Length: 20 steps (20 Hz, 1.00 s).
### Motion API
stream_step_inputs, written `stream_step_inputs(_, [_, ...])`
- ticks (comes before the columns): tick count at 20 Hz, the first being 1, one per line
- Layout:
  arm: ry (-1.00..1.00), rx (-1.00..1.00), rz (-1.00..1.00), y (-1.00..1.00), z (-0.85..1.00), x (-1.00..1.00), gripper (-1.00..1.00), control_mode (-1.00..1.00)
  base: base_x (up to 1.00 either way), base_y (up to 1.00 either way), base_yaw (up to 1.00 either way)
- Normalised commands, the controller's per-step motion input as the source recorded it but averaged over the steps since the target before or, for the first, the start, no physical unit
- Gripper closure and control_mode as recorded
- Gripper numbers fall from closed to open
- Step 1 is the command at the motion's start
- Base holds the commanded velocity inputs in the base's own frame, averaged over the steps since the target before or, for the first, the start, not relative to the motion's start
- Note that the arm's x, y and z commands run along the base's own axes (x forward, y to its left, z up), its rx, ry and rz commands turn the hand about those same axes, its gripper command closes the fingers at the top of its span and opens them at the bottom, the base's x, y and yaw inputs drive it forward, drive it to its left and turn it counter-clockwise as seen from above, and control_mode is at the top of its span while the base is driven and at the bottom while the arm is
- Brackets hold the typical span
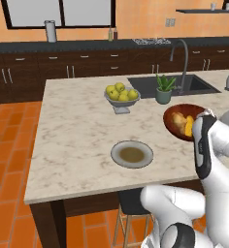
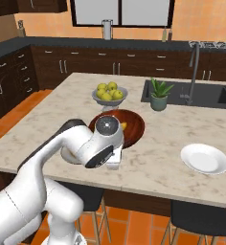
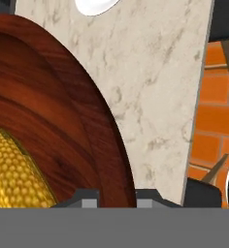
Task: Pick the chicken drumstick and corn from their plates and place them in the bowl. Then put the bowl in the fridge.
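Already the jaws are clenched on the near rim of the bowl (image 3: 63, 126), which is raised off the bench (image 1: 77, 126), holding the corn (image 3: 14, 169) and the chicken drumstick (image 1: 178, 119).

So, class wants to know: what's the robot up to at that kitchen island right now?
The hand is shut on the rim of the wooden bowl, which is lifted off the island. The corn and drumstick are already inside it. Both plates, grey and white, lie bare. The fridge step isn't done yet.
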Motion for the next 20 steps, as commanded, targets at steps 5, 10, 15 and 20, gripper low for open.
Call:
stream_step_inputs(5, [0.03, 0.1, 0.0, 0.16, 0.3, -0.29, 1.0, 1.0, -0.26, 0.08, 0.0])
stream_step_inputs(10, [0.0, 0.0, 0.0, 0.0, 0.0, 0.0, 1.0, 1.0, -0.96, -0.13, -0.02])
stream_step_inputs(15, [0.0, 0.0, 0.0, 0.0, 0.0, 0.0, 1.0, 1.0, -0.47, -0.75, -0.42])
stream_step_inputs(20, [0.0, 0.0, 0.0, 0.0, 0.0, 0.0, 1.0, 1.0, 0.0, -0.04, -0.97])
